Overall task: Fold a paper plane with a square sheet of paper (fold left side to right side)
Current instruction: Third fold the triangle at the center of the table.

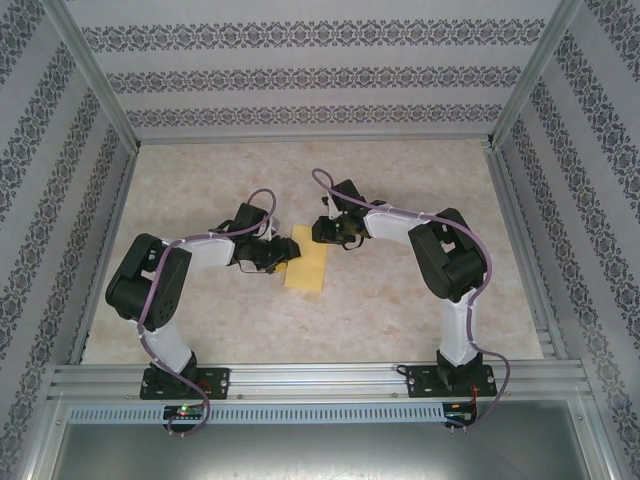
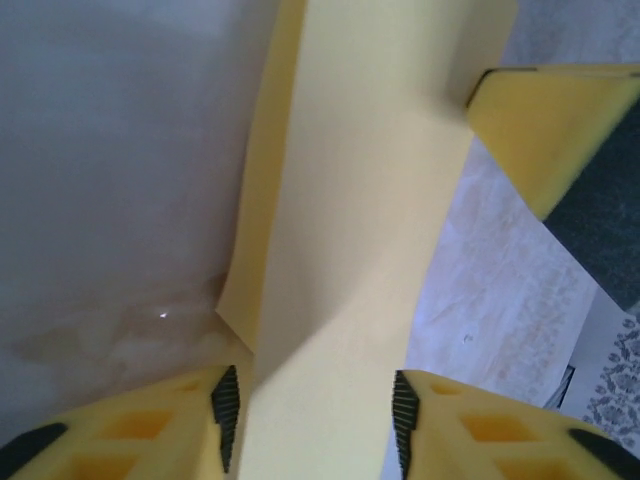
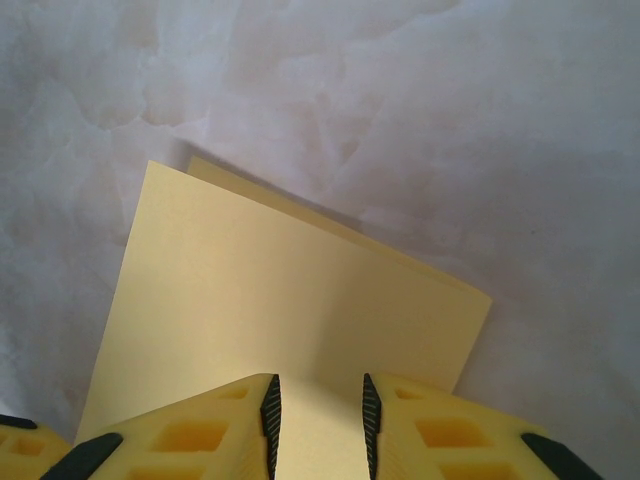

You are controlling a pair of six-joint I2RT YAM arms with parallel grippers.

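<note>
Folded yellow-orange square paper sheet (image 1: 307, 265) lies mid beige marbled desk (image 1: 420, 320), between both arms. Left claw (image 2: 312, 405): released, pads astride paper strip. Right claw (image 3: 320, 415): part-released, tips over sheet edge.

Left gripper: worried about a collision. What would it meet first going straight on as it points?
The folded yellow-orange sheet of paper, already between its jaws and running straight ahead. A yellow finger of the right gripper sits aside, probably off that line.

A beige marbled table (image 1: 400, 320) is seen; the square sheet of paper (image 1: 308, 268), folded over on itself, is laid near its middle.
</note>
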